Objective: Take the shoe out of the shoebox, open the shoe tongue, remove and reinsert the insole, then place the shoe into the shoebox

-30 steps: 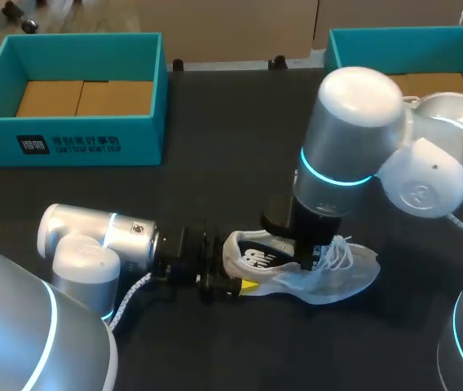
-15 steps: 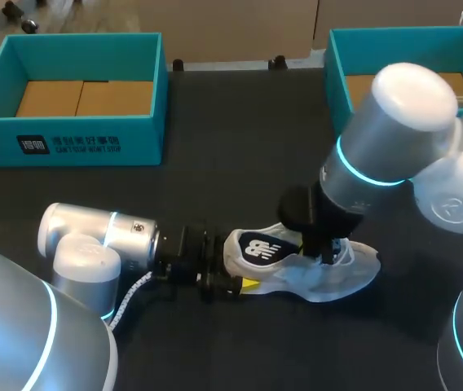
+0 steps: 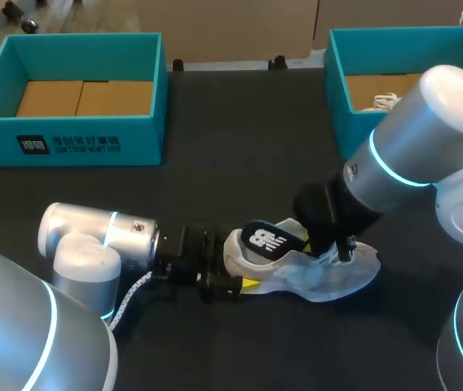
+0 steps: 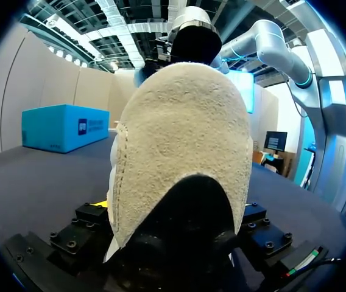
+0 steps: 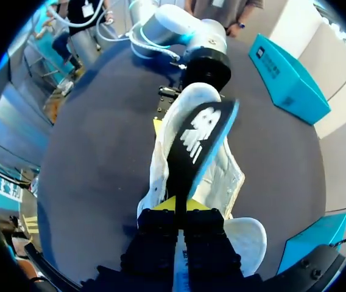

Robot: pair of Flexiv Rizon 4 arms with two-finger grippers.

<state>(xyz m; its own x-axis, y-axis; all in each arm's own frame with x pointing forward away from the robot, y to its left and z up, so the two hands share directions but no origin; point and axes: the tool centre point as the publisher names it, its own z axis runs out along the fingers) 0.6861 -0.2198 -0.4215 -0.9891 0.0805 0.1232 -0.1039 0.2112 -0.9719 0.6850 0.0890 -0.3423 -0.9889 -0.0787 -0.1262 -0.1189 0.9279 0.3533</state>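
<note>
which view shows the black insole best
The right wrist view: the black insole shows its heel part, tilted up out of the white shoe. Head view shows it small; left wrist view shows only the shoe's heel.

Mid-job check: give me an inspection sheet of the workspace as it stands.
Surface: dark table.
Job's things: white shoe lying on the table; black insole partly out of it; left shoebox and right shoebox, both teal, at the far side.
Clutter: white item in right shoebox, unclear.
Grippers: left end effector shut on shoe's heel; right end effector shut on insole.
Cables: white cable beside left arm.
Surroundings: people, walls, a monitor.
</note>
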